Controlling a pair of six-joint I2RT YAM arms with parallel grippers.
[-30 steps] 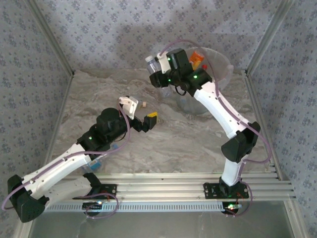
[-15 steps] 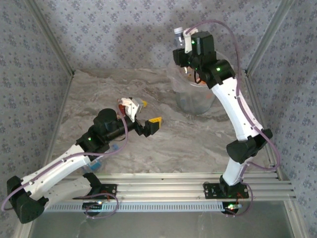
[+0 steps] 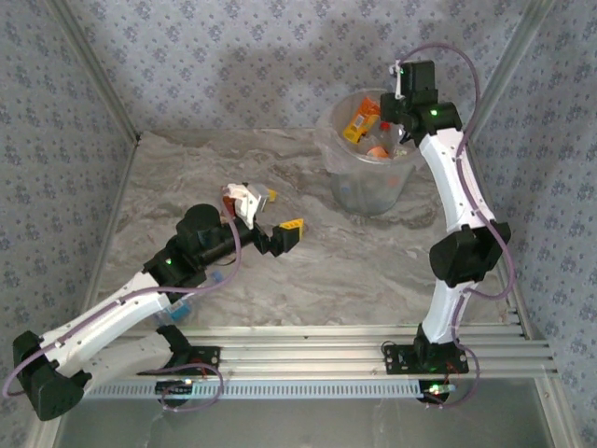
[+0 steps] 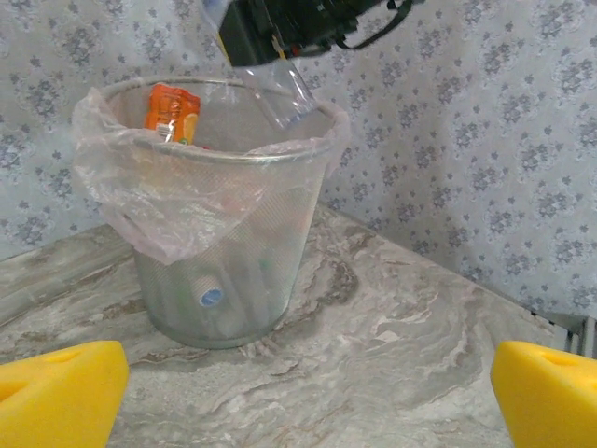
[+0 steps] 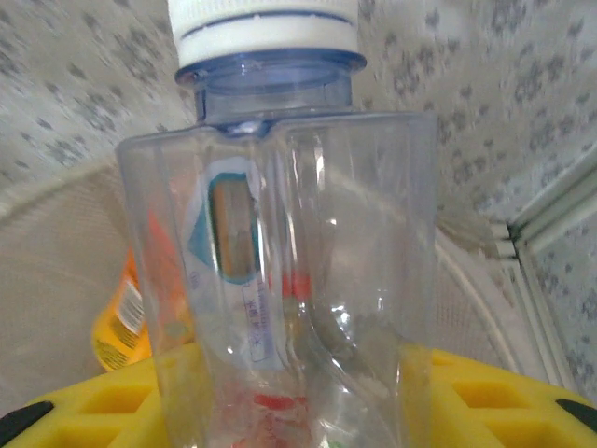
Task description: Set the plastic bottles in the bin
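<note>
The bin point(image 3: 367, 173) stands at the back right of the table, its clear bag liner folded over the rim. Several plastic bottles lie inside, among them an orange one point(image 3: 357, 126) point(image 4: 171, 112) point(image 5: 121, 322). A blue cap point(image 4: 211, 297) shows through the bin point(image 4: 224, 252) wall. My right gripper point(image 3: 401, 123) point(image 5: 289, 392) hangs over the bin's right rim, shut on a clear plastic bottle point(image 5: 280, 252) point(image 4: 283, 91) with a white cap point(image 5: 266, 28). My left gripper point(image 3: 272, 215) point(image 4: 303, 401) is open above the table's middle, left of the bin, holding nothing between its yellow pads point(image 4: 56, 392).
Patterned walls and metal corner posts point(image 3: 499, 65) close in the table on three sides. Something blue point(image 3: 210, 277) lies partly hidden under my left arm. A slotted rail point(image 3: 354, 341) runs along the near edge. Bare marble point(image 4: 392, 355) lies between my left gripper and the bin.
My right arm lifted the clear bottle from the bin's left side, up and across to its right rim, uncovering the bin. My left gripper turned slightly, then held still.
</note>
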